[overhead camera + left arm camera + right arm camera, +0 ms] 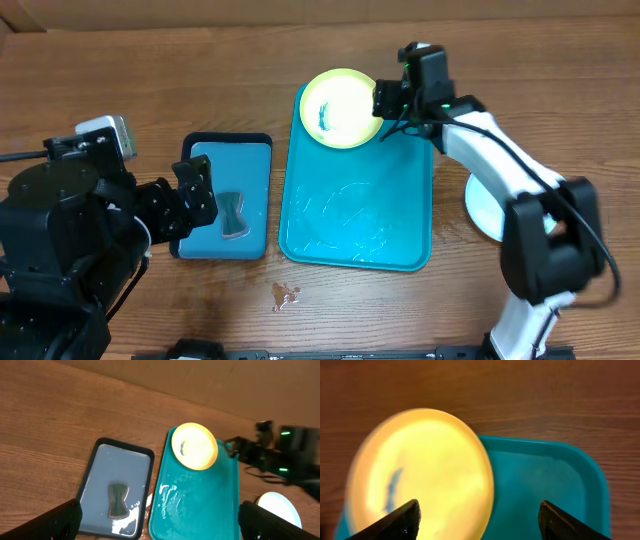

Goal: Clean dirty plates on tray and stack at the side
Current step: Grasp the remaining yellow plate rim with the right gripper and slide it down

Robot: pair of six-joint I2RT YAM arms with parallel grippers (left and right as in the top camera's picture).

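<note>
A yellow-green plate (340, 108) is lying on the far left corner of the tray (400, 230), with the right gripper (385, 100) hanging over its right rim.

The plate is overlapping the tray's raised rim there and is showing a dark blue-green smear on its left half. The right gripper's fingers (402, 522) are standing wide apart, straddling the plate's right rim and gripping nothing. A pale plate (478, 215) is sitting on the desk (150, 60) just right of the tray, partly under the right arm. Left of the tray, a small dark-rimmed tray (245, 165) is holding a dark sponge-like piece (233, 213). The left gripper (193, 195) is hovering at its left edge, spread fully and empty.
</note>
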